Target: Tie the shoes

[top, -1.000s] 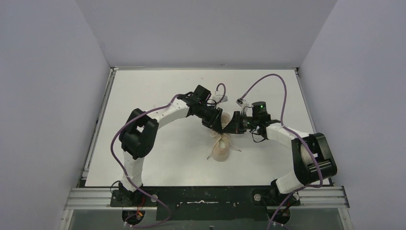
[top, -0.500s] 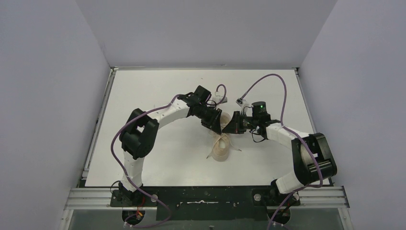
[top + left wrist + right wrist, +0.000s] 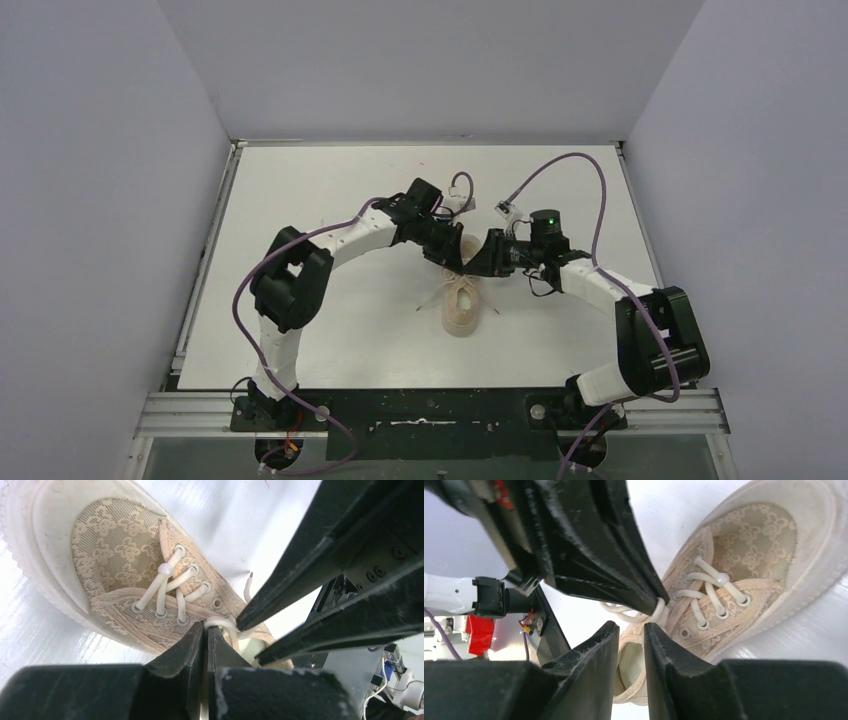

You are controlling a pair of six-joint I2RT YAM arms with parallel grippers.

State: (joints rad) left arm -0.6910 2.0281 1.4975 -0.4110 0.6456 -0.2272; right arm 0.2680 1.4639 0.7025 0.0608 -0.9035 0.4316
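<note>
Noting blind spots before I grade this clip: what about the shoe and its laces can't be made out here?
- Left wrist view: black left fingers hide how much of the thin cream lace they pinch.
- Right wrist view: black right fingers block the heel of the cream-beige patterned fabric sneaker.
- Top view: the laces are too small to trace; any knot cannot be told.

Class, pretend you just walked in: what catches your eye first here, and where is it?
A cream sneaker lies in the middle of the white table, heel toward the arms' bases. Over its laces the two black grippers meet tip to tip: the left gripper pinches a lace, the right gripper stands slightly open beside it.
</note>
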